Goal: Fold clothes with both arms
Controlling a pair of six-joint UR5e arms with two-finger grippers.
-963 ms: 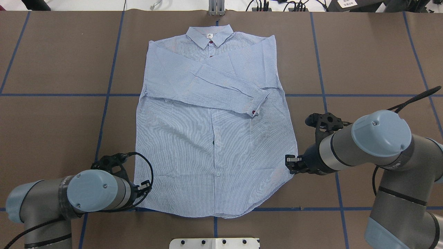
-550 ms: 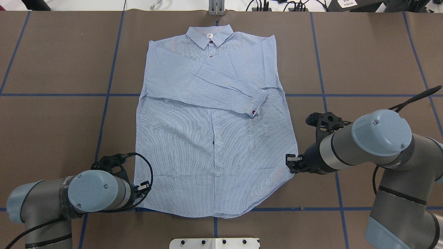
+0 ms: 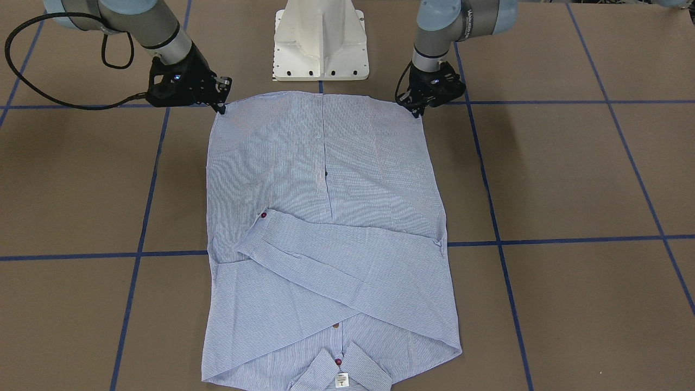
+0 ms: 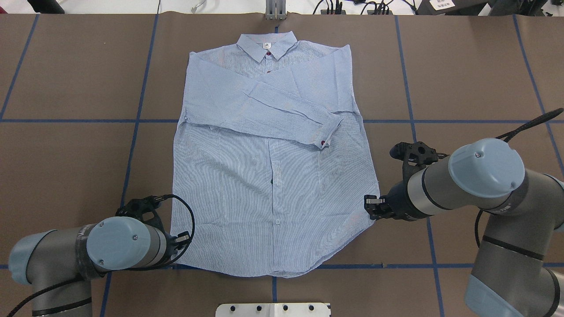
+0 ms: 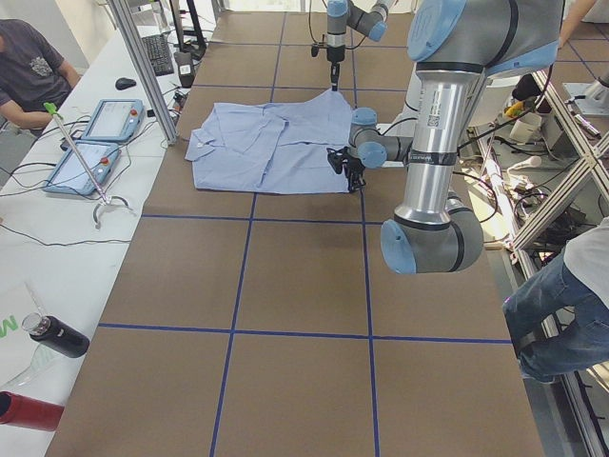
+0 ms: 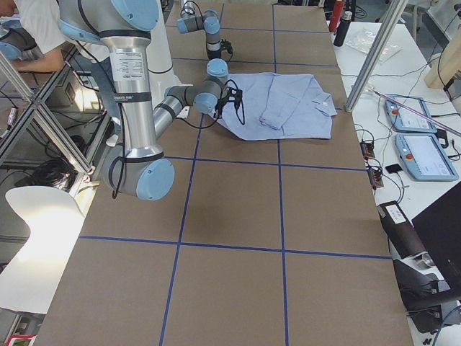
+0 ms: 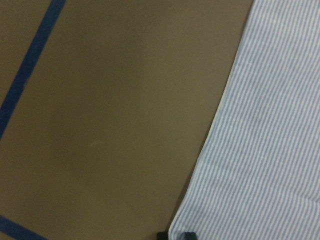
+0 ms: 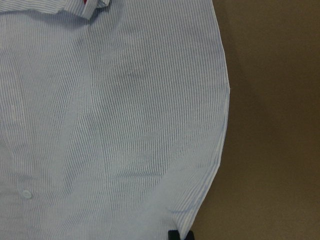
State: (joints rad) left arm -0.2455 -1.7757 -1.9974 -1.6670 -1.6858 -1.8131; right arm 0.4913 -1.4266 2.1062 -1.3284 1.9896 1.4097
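Left gripper (image 4: 184, 240) and right gripper (image 4: 369, 204), barely shifted, meet the shirt (image 4: 273, 185) at hem corners; closure unclear.

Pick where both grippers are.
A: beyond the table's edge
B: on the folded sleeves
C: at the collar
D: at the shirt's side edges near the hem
D: the left gripper and the right gripper each sit at a side edge of the shirt near its hem, far from the collar.
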